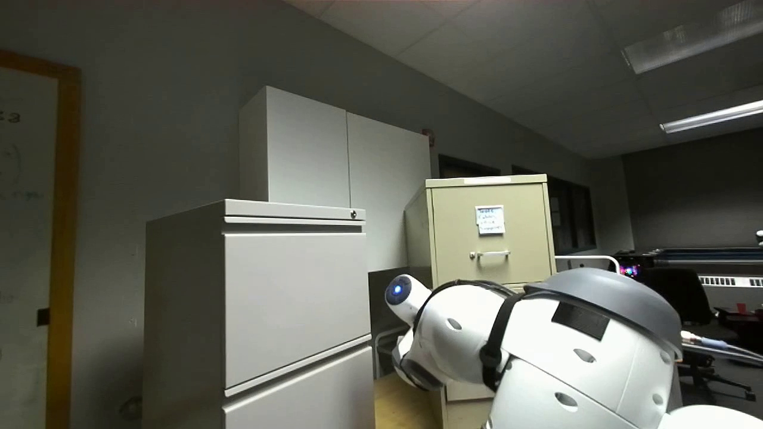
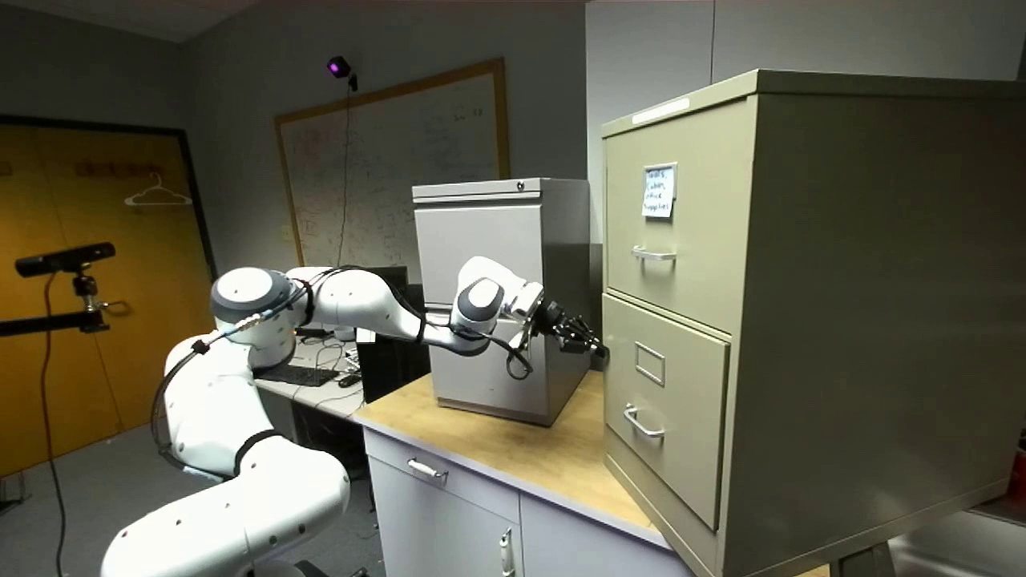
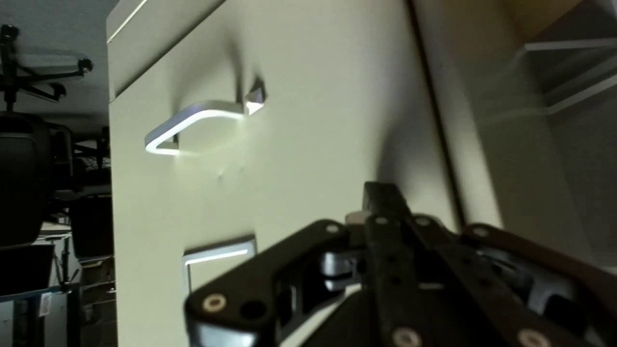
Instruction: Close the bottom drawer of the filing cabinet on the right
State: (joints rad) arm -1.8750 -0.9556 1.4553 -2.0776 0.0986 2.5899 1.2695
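The beige filing cabinet stands at the right in an exterior view and behind the arm in an exterior view. Its bottom drawer has a silver handle and an empty label holder. The drawer front stands slightly proud of the frame, with a dark gap along its edge. My gripper is shut and empty, its fingertips at the drawer's upper far corner. In the wrist view the fingertips are against or very close to the drawer front; exact contact cannot be told.
A light-grey cabinet stands close beside the arm, on a wooden counter. A white cupboard is behind. A camera on a stand and a desk with a keyboard are on the far side of the arm.
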